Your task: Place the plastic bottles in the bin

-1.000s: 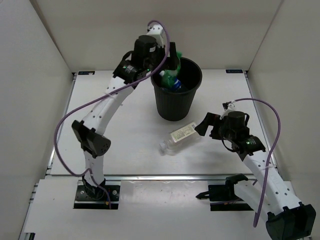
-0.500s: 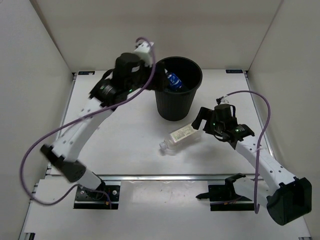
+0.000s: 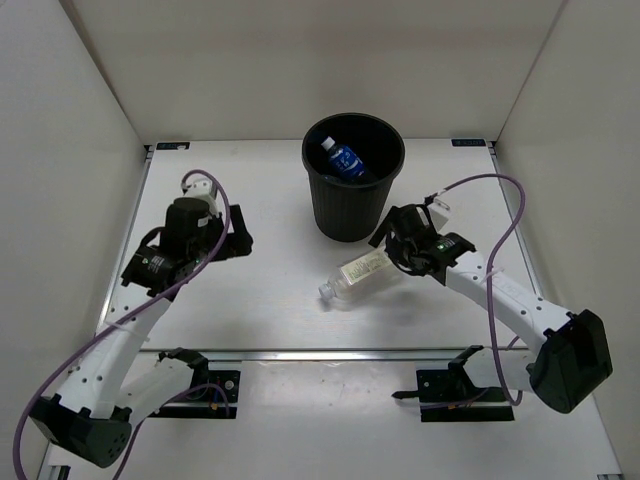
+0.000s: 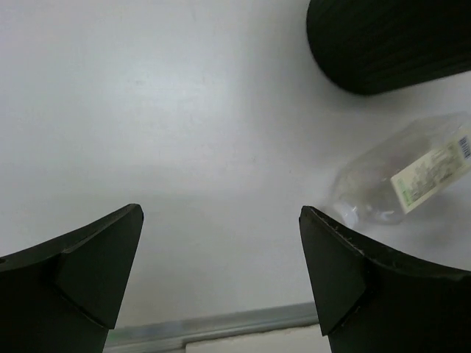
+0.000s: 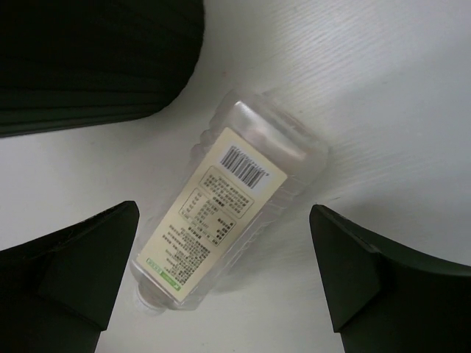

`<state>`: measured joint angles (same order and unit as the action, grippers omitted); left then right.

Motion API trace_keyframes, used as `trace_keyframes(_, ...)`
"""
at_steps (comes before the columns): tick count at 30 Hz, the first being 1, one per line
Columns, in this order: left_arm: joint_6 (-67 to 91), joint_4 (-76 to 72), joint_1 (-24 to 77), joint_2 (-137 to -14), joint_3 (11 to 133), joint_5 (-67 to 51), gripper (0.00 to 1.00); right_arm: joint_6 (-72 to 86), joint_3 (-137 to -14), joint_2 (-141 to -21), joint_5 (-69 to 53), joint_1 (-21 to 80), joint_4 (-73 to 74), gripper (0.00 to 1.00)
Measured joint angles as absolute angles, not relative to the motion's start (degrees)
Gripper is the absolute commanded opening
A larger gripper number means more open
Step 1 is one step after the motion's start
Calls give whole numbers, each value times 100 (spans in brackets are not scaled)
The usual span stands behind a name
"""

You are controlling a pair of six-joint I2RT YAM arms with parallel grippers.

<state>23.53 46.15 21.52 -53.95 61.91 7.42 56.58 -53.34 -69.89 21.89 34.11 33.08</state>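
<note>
The bin (image 3: 350,215) is dark inside — only 1 blue-label bottle (image 3: 345,160) shows there. 1 clear white-label bottle (image 3: 365,270) lies on its side near the bin, under the right gripper (image 5: 224,208), jaws wide apart; the left gripper (image 4: 221,212) is also spread — empty

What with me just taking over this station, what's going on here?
Bottles are being put into the round black plastic bin. A clear plastic bottle with a blue label lies inside it. A clear white-labelled bottle lies on its side on the white table beside the bin; the open right gripper hangs over it, not gripping. The open left gripper holds nothing.
</note>
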Motion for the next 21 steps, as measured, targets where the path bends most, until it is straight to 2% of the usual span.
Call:
trace_keyframes(5,2554,4893,2158,-5028,5411,532,99,6184,-5459,-7360,2604,3524,3583,100)
trace_keyframes(10,2582,5085,2112,-4698,5299,506,98,6606,-5747,-7990,2818,3763,3723,100)
trace_keyframes(21,2637,5201,2110,-4431,4928,285,99,7126,-5760,-8595,2899,3776,3839,99)
